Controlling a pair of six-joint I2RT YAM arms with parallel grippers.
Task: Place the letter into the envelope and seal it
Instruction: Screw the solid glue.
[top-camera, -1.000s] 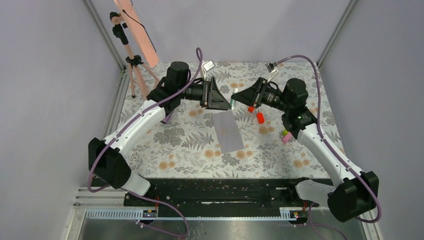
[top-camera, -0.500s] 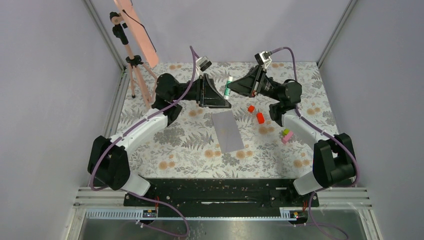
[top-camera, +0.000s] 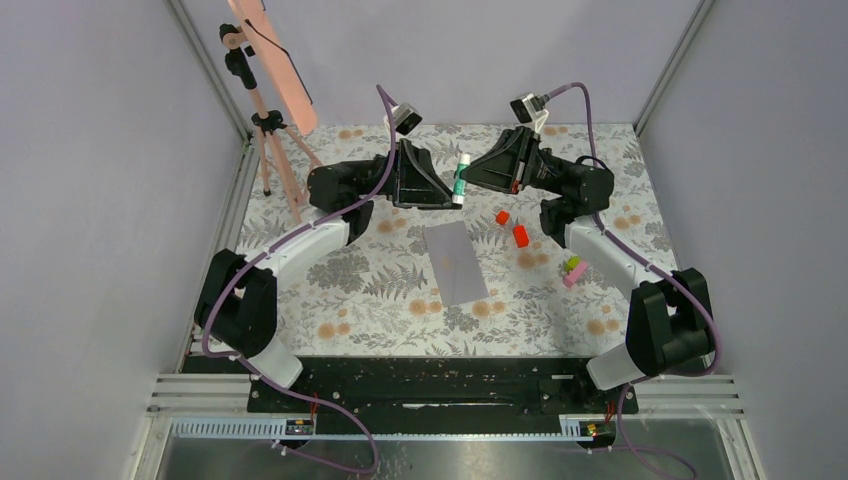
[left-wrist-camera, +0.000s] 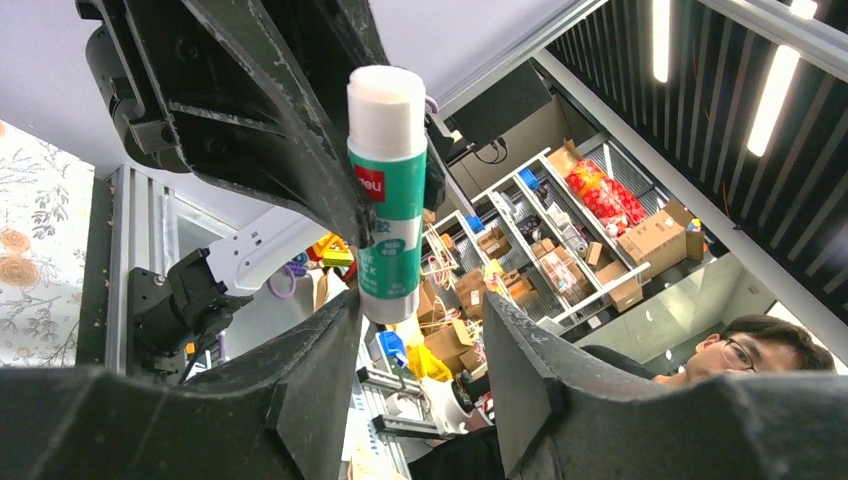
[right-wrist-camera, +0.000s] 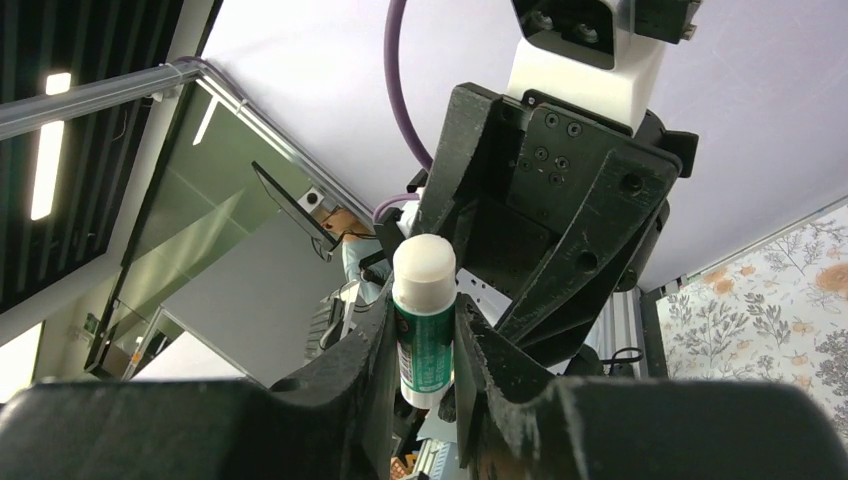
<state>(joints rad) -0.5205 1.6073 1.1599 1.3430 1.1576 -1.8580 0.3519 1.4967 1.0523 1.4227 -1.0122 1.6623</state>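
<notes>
Obs. – Both arms reach in over the far middle of the tabletop (top-camera: 350, 290), gripper tips facing each other.

Right gripper (top-camera: 472, 178): narrow, clamped on the green-and-white glue stick (top-camera: 460, 180). In the right wrist view both fingers press the green barrel, with the white end poking out past the tips towards the other gripper.

Left gripper (top-camera: 447, 196): about half open. In the left wrist view the stick's near end sits between its fingertips, close against one finger, with a clear gap to the other. No grip from this side.

Envelope (top-camera: 455, 262): flat on the tabletop near its centre, just on the near side of the two grippers, touched by neither. There is a faint tan patch on its face; I cannot tell whether that is the letter.

Also on the tabletop: two red blocks (top-camera: 520, 236) right of the envelope, a pink-and-green block (top-camera: 572, 270) nearer the right edge, and a tripod (top-camera: 268, 140) at the far left corner.
</notes>
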